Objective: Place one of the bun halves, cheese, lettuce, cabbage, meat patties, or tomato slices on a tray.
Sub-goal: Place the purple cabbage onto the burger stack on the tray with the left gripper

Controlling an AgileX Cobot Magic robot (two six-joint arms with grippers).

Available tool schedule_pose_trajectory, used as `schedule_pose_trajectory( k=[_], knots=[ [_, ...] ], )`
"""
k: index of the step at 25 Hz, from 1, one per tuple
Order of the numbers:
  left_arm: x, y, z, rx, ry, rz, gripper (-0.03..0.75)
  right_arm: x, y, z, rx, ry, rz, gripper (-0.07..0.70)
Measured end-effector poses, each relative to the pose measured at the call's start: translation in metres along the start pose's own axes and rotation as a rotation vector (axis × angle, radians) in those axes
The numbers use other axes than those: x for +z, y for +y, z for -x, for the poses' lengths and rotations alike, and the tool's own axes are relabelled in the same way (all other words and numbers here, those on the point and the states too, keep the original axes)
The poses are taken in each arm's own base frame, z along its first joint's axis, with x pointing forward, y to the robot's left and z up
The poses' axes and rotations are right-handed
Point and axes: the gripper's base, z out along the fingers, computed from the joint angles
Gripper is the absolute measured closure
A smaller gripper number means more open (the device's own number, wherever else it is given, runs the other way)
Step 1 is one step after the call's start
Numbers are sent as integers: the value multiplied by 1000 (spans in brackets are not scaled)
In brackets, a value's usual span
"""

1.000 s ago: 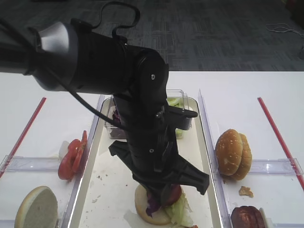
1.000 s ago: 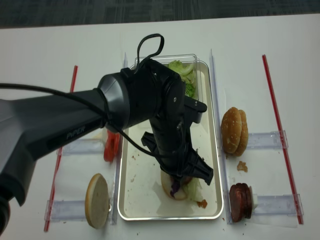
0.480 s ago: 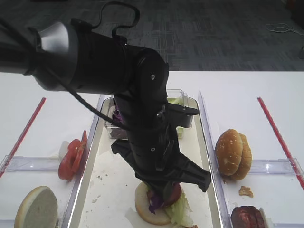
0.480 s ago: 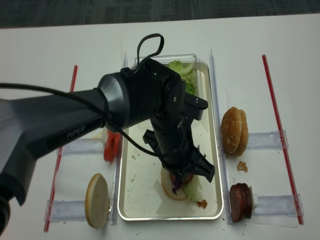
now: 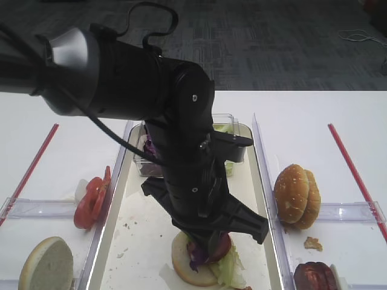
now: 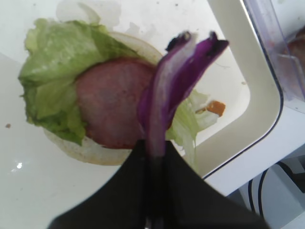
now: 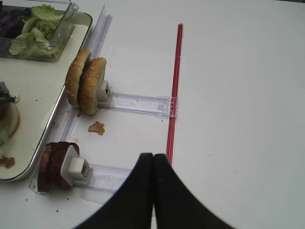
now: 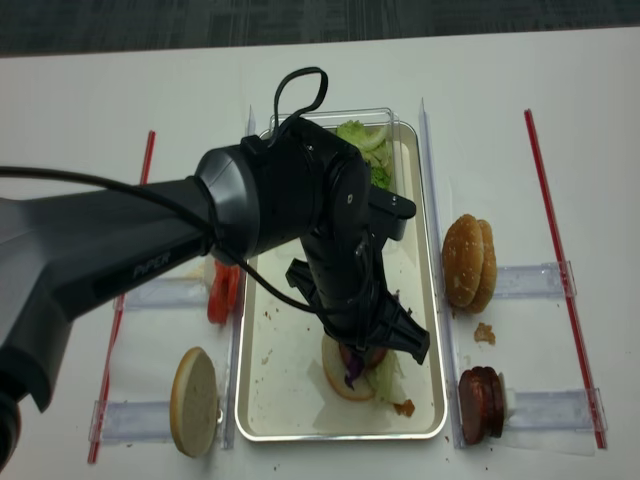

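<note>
Over the tray point(image 8: 260, 410), cabbage point(image 6: 174, 90) unmoved.

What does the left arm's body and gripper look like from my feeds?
The left arm is glossy black with rounded housings, a silver-grey joint cap, a looping black cable and pale "PIPER" lettering. Its left gripper has two smooth, tapered black fingers.

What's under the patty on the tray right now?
Under the patty lies lettuce, and below that a bun half on the tray. The held cabbage and left tool cover the patty's right edge.
</note>
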Motion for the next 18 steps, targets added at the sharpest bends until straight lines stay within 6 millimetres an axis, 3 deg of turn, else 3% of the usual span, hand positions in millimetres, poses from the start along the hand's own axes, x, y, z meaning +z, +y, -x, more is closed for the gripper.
schedule_pose_trajectory(
  k=[18],
  knots=[
    [-2, 8, 1, -23, 12, 5, 690, 0, 0, 0, 0, 0, 0, 608]
  ],
)
